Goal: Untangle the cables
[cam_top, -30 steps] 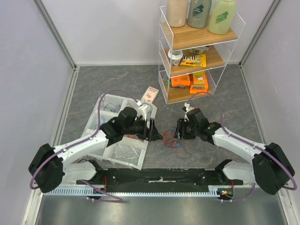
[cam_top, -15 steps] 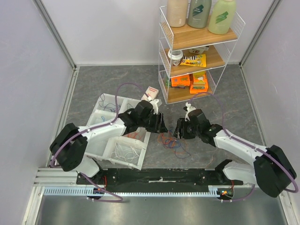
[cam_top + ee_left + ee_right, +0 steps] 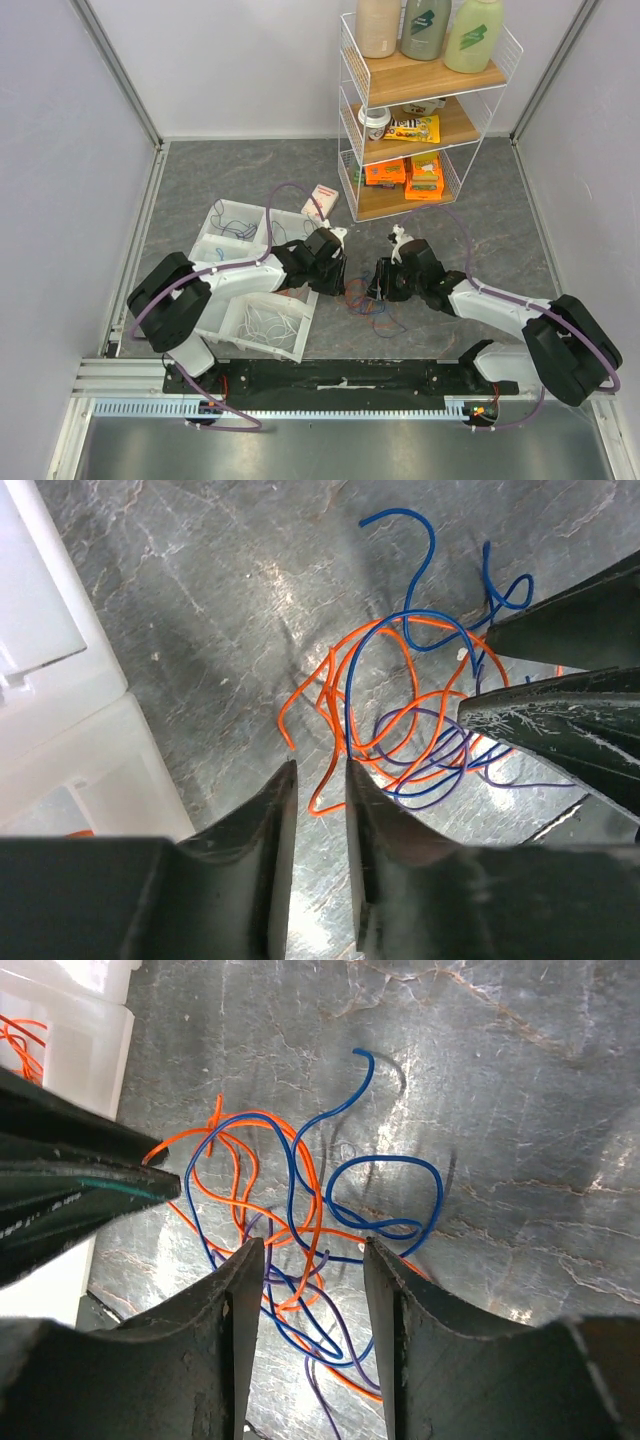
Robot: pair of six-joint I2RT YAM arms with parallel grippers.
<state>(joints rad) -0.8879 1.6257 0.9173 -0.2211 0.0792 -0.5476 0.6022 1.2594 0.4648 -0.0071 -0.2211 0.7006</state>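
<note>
The cables (image 3: 368, 300) lie as a loose tangle of orange, blue and purple wires on the grey floor between my two arms. My left gripper (image 3: 345, 285) sits at the tangle's left edge. In the left wrist view its jaws (image 3: 320, 765) stand a narrow gap apart, with the end loop of an orange wire (image 3: 330, 802) lying between the tips. My right gripper (image 3: 376, 286) hangs open over the tangle's right side. In the right wrist view, orange, blue and purple strands (image 3: 300, 1260) run between its fingertips (image 3: 313, 1243). Nothing is lifted.
A white compartment tray (image 3: 215, 235) lies left of the tangle, holding a white coil (image 3: 265, 322) and blue wires (image 3: 235, 222). A small box (image 3: 320, 202) lies behind it. A white wire shelf (image 3: 430, 110) with bottles and snacks stands at the back right.
My left arm has come down at the tangle's left edge, and its jaws have narrowed a lot. The right gripper has crept closer and narrowed slightly.
</note>
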